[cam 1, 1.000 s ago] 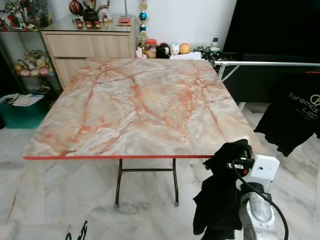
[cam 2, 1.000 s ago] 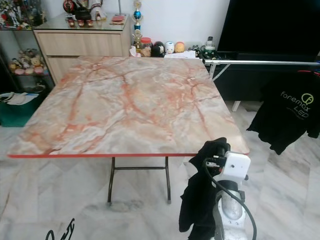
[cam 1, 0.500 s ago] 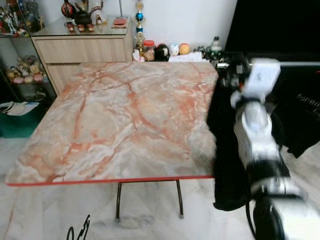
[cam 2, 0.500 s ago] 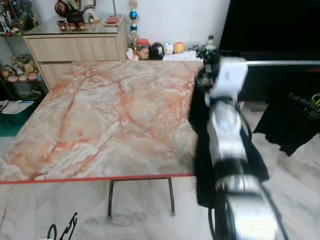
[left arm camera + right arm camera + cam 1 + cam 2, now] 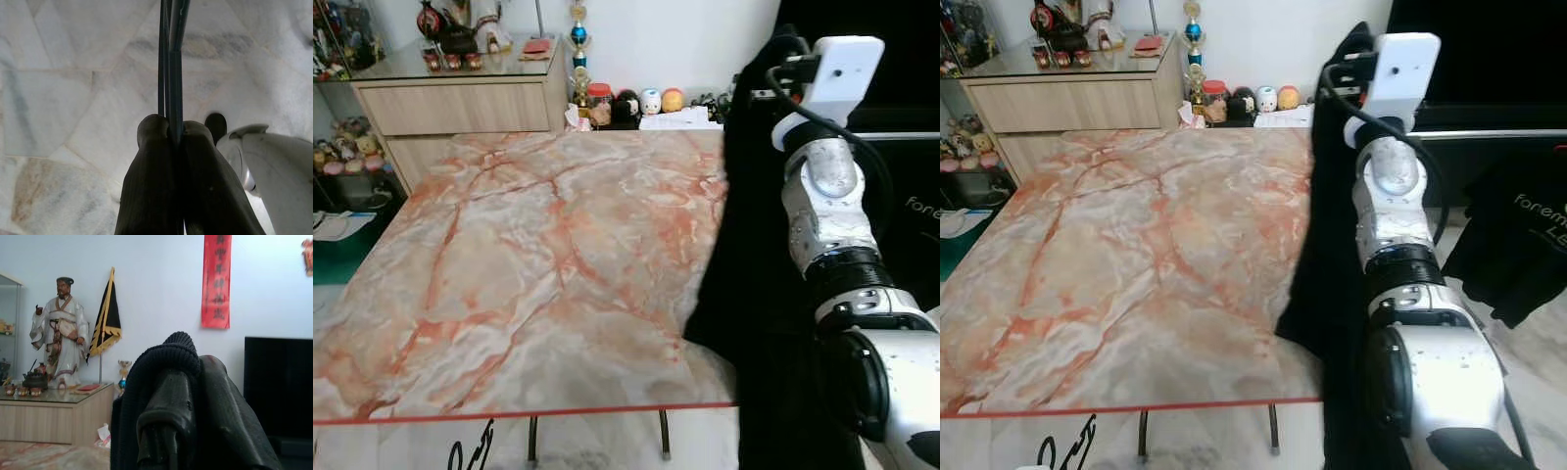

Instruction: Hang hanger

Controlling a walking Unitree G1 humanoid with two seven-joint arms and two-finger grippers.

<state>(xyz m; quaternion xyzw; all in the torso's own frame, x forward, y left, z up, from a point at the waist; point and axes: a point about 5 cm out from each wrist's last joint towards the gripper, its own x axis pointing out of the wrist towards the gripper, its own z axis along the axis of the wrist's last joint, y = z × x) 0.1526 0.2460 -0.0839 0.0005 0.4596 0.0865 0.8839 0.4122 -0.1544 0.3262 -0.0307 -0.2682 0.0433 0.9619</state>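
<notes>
Compared with one second earlier, the right arm (image 5: 827, 196) had risen from low at 5 o'clock of the head views to high at 1 o'clock, and the black garment (image 5: 754, 294) it carried had come up with it. The camera had also shifted, so the bench (image 5: 529, 264) sat closer and further to 9 o'clock than before.

The right tool (image 5: 168, 431) was clenched on the black garment, whose ribbed collar (image 5: 161, 362) draped over the fingers (image 5: 161, 421) in the right wrist view. The cloth hung down from the tool along the 3 o'clock edge of the marble-patterned bench, overlapping its near corner. Whether a hanger sat inside the garment could not be told.

The left tool (image 5: 168, 147) was low at 7 o'clock above the tiled floor (image 5: 58, 88), its fingers (image 5: 146, 171) closed together on thin dark rods (image 5: 172, 58) that ran out past the fingertips; what the rods belonged to could not be told.

A metal rail (image 5: 1518, 134) crossed at 3 o'clock with a black printed T-shirt (image 5: 1518, 245) below it, well apart from the right tool. A wooden cabinet (image 5: 460, 108) stood at 11 o'clock behind the bench, with figurines (image 5: 450, 29) on its glass top.
</notes>
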